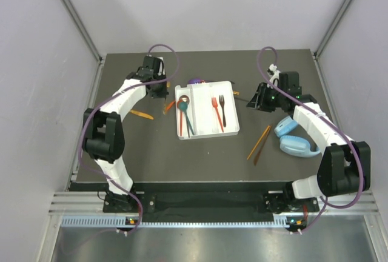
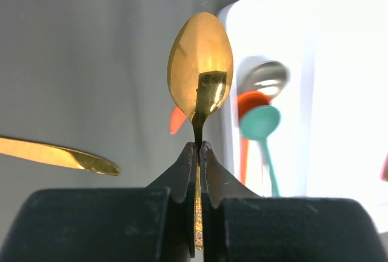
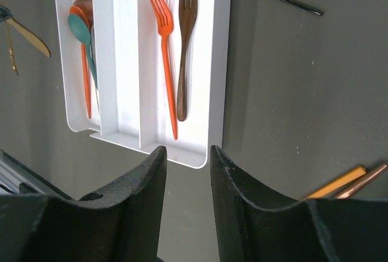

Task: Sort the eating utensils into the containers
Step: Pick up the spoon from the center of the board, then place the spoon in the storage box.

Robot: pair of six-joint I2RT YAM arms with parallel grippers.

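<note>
The left hand point(image 2: 199, 153) was clamped shut on the handle of the gold spoon point(image 2: 200, 62), bowl pointing ahead. The white tray point(image 2: 345, 92) lay just beside it toward the surface's right edge. Its nearest compartment held the teal spoon point(image 2: 260, 122) and ran roughly parallel to the handle. The right hand point(image 3: 187, 159) stood part-open and empty.

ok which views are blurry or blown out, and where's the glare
left wrist: the gold spoon in the left end effector is sharp, with a dark reflection in its bowl, while the white tray behind is blown out and its teal spoon soft; right wrist: the orange fork is crisp, no glare; top external: even light, soft shadows, little fine detail
</note>
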